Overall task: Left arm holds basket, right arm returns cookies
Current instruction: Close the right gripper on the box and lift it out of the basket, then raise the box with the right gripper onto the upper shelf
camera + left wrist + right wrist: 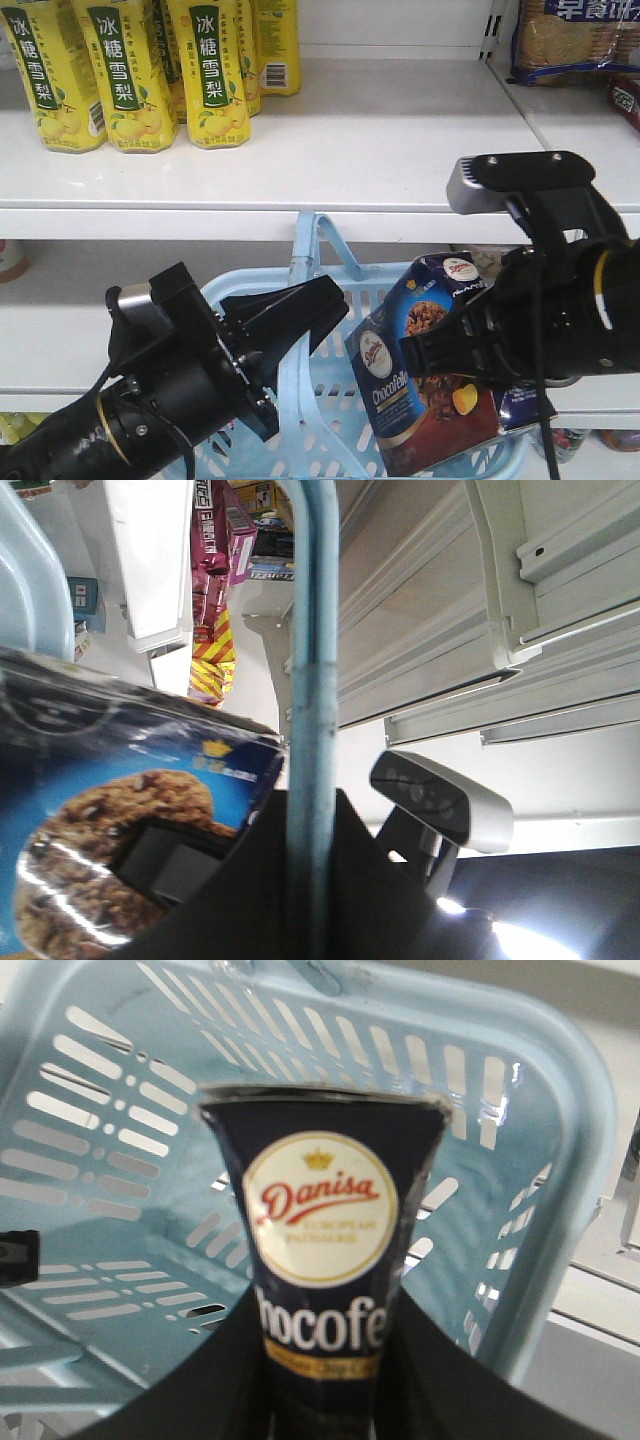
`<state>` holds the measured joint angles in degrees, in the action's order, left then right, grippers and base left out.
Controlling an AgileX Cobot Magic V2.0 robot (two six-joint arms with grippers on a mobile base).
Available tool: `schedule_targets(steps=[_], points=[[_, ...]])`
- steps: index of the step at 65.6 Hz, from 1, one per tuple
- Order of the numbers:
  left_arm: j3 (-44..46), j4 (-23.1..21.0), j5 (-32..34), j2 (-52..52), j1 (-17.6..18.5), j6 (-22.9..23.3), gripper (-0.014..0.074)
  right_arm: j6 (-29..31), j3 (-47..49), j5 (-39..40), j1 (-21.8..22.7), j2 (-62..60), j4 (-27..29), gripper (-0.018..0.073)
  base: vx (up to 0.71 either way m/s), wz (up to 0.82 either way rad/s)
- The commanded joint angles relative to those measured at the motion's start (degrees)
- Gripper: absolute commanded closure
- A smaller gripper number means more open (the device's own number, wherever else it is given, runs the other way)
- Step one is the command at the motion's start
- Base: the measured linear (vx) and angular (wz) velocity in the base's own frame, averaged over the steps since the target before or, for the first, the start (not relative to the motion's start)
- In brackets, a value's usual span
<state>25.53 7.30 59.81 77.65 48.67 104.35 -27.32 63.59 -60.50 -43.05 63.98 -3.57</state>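
right end effector [450,355] clamps cookies [425,370] above basket [340,440]; left end effector [300,315] grips handle [300,300].

You see the basket's light blue handle [312,680] running straight up the middle of the left wrist view, gripped at the bottom between the black fingers [260,880] of the left gripper [310,900]. Just left of it the cookies [110,830] carton fills the lower corner, its oat-cookie picture facing you. To the right sits a grey camera housing [440,800]. Behind are white shelf rails [500,630], and far back, pink and yellow packages [215,570].
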Motion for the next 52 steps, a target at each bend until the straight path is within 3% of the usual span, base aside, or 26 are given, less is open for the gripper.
schedule_targets(steps=[1, 31, 52], points=[[2.17, -2.37, 6.41, -1.98, -0.21, -0.60, 0.0596, -0.10, 1.69, 2.60, -0.03, -3.04, -0.61, 0.0566, 0.00, 0.00], [2.17, -2.37, 6.41, -1.98, -0.21, -0.60, 0.0596, -0.15, 1.69, 3.16, -0.03, -11.99, -0.61, 0.0566, 0.00, 0.00], [2.17, -2.37, 6.41, -1.98, -0.21, -0.60, 0.0596, -0.15, 1.76, 9.94, -0.03, -15.92, -2.35, 0.0566, 0.00, 0.00]])
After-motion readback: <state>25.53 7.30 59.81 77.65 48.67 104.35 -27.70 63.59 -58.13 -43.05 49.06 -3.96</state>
